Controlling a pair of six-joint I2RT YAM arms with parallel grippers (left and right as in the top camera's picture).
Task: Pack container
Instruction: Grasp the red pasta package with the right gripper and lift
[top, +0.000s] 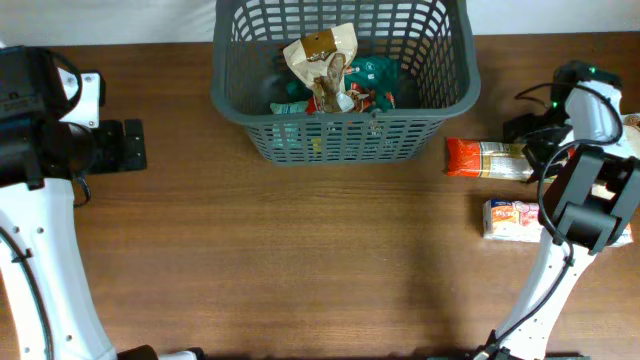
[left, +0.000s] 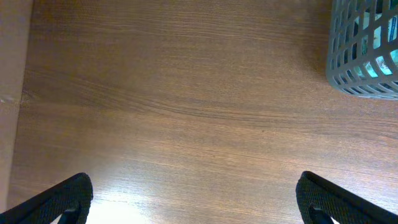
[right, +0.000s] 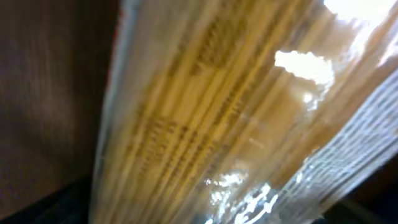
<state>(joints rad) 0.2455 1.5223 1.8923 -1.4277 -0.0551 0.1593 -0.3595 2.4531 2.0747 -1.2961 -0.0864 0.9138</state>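
The container is a dark grey lattice basket (top: 345, 116) at the back middle of the table, with several food packets (top: 330, 70) inside; its corner shows in the left wrist view (left: 364, 56). A clear packet of spaghetti with a red end (top: 487, 158) lies on the table to the basket's right. My right gripper (top: 532, 148) is at the packet's middle. In the right wrist view the packet (right: 217, 112) fills the frame between the fingers (right: 211, 214), which show only as dark corners set wide apart. My left gripper (top: 130, 145) is open and empty over bare wood (left: 193, 202).
A white and red packet (top: 512, 218) lies in front of the spaghetti, partly under the right arm. The wooden table's left edge shows in the left wrist view (left: 15, 99).
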